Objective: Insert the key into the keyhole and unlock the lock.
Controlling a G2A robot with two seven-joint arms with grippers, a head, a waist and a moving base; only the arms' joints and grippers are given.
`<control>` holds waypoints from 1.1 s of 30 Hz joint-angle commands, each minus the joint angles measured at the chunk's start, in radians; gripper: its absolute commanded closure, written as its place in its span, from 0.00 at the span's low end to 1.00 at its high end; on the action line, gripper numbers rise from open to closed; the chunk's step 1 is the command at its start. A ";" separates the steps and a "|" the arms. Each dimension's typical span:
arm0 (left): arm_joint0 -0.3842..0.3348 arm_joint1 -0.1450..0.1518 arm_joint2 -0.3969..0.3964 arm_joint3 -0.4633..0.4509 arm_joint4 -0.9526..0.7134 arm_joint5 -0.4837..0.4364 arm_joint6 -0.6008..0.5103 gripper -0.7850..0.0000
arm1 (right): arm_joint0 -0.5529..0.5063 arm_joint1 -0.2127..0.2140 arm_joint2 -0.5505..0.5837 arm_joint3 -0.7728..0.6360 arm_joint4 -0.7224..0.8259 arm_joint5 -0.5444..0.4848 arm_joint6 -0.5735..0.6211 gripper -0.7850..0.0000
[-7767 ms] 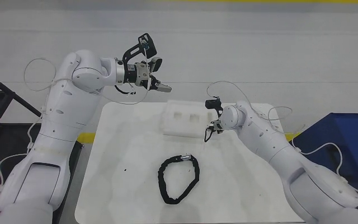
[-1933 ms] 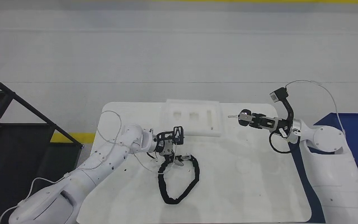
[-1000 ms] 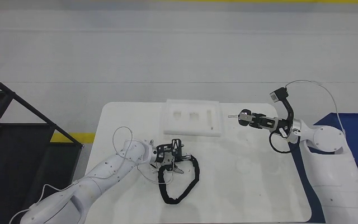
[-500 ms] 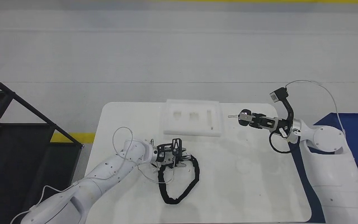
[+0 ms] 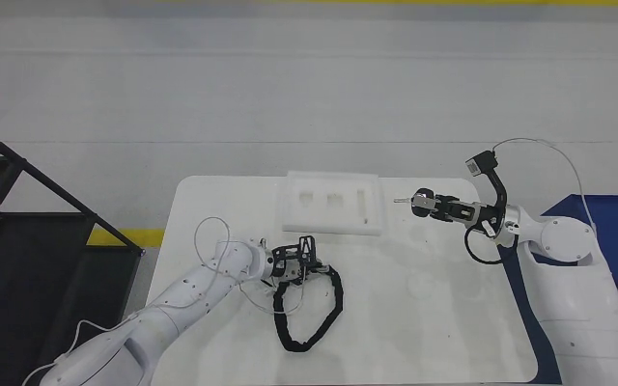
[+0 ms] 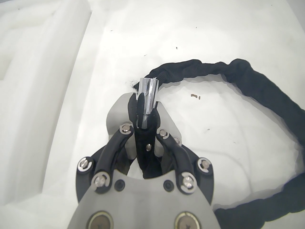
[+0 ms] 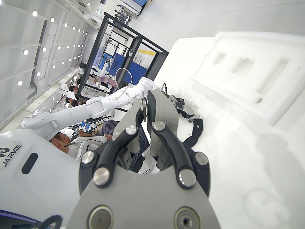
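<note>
Key (image 7: 143,106): pinched in your right gripper (image 5: 422,204), held over table (image 5: 435,318) beside foam tray (image 5: 333,205), well apart from lock cylinder (image 6: 147,94). Lock cylinder clenched in your left gripper (image 6: 144,111), low at table; black chain (image 6: 250,72) looped alongside. Both grasps look done. Left for you: bring key to keyhole, insert, turn.

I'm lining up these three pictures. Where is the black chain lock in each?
Top view: chain lock looped on the table, nearer the robot than the foam tray.
Left wrist view: chrome end clamped in the left gripper, tray alongside.
Right wrist view: beyond the right gripper, beside the tray.
Shared landmark: the white foam tray.
</note>
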 commanded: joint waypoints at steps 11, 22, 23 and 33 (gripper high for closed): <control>-0.026 -0.002 -0.048 -0.008 -0.090 -0.155 0.070 1.00 | 0.000 0.000 0.000 0.000 0.000 0.000 0.000 1.00; -0.059 0.066 -0.028 -0.163 -0.057 -0.233 0.367 1.00 | -0.011 0.004 -0.030 -0.067 -0.069 0.045 0.018 1.00; -0.071 0.076 -0.016 -0.166 -0.056 -0.233 0.401 1.00 | -0.015 0.006 -0.035 -0.089 -0.083 0.060 0.028 1.00; -0.204 0.133 0.091 -0.233 -0.054 -0.233 0.587 1.00 | -0.048 0.030 -0.027 -0.298 -0.129 0.162 0.115 1.00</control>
